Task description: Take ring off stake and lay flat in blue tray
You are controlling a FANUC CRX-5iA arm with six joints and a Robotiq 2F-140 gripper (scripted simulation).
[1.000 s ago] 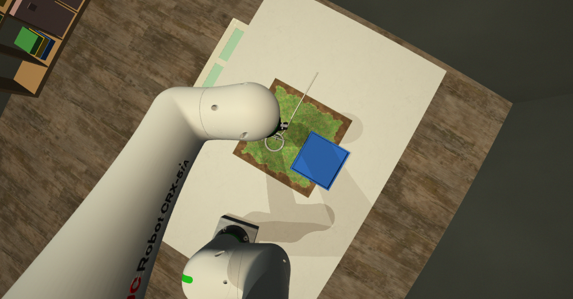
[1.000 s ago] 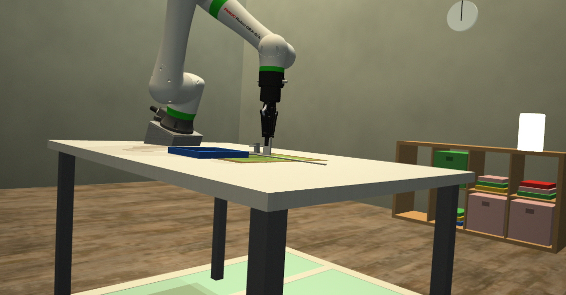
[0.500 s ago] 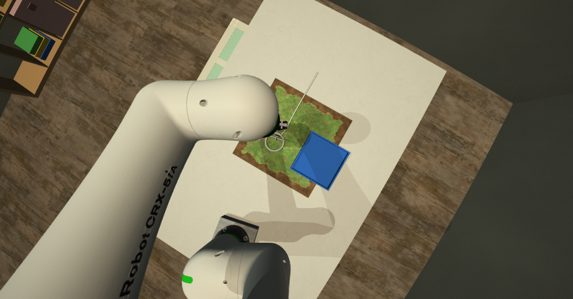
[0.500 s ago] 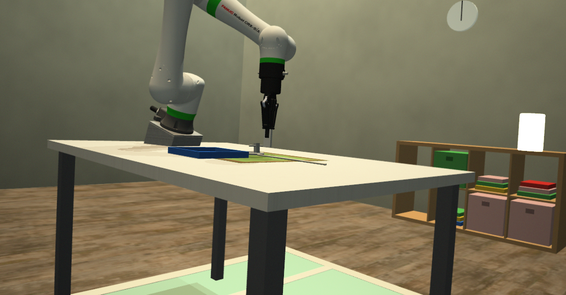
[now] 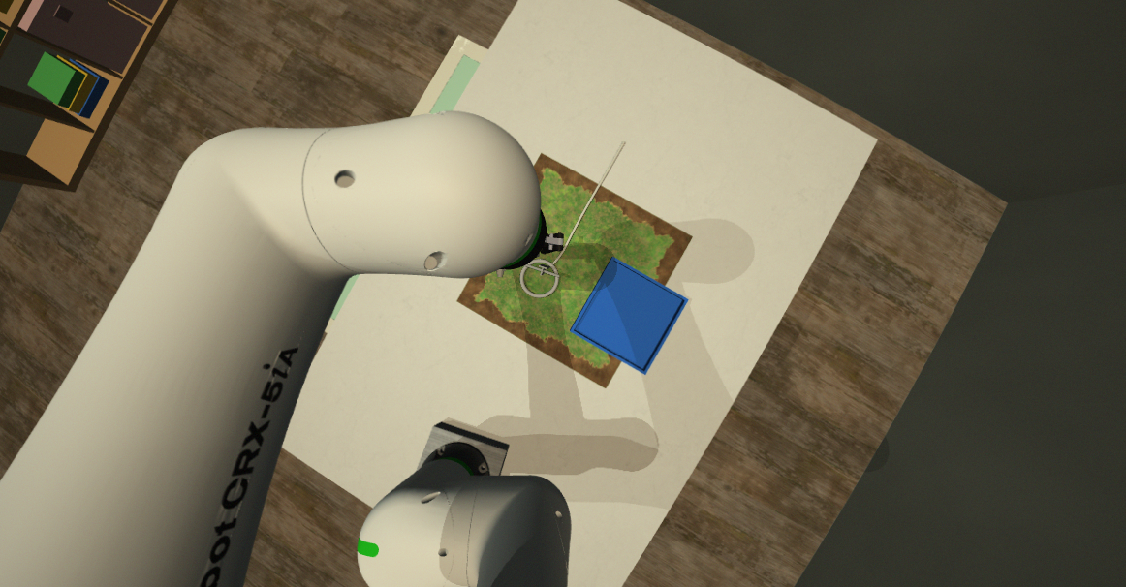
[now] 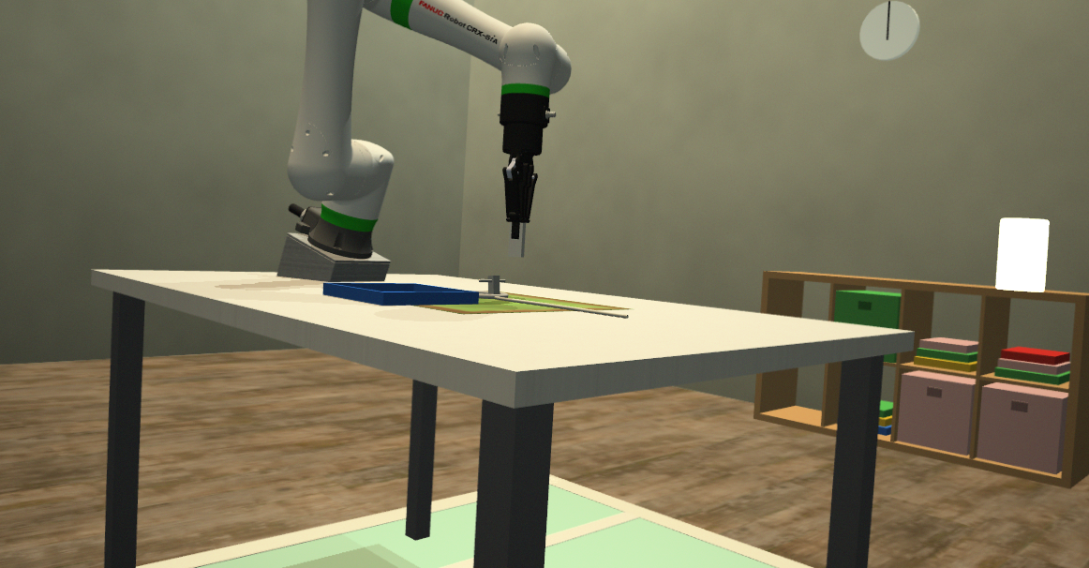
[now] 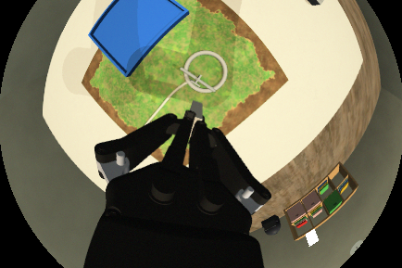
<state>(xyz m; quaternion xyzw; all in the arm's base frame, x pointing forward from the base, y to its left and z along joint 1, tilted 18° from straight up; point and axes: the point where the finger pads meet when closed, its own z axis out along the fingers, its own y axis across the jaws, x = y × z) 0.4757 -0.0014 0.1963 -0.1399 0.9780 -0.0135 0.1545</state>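
A pale grey ring (image 5: 539, 277) sits around a short stake (image 6: 493, 283) near the middle of the green grass mat (image 5: 578, 267). It also shows in the wrist view (image 7: 206, 71). The blue tray (image 5: 628, 314) lies at the mat's corner, just right of the ring, and is empty. My gripper (image 6: 516, 247) hangs well above the mat, a little beside the stake, fingers pointing down. Its fingers (image 7: 196, 109) are pressed together with a thin pale piece between them. In the overhead view the arm hides most of the gripper (image 5: 553, 242).
A thin long rod (image 5: 592, 193) lies flat from beside the ring out over the mat's edge onto the table. The robot base (image 5: 464, 445) stands at the table's near side. A shelf unit (image 6: 925, 369) stands on the floor off to the side.
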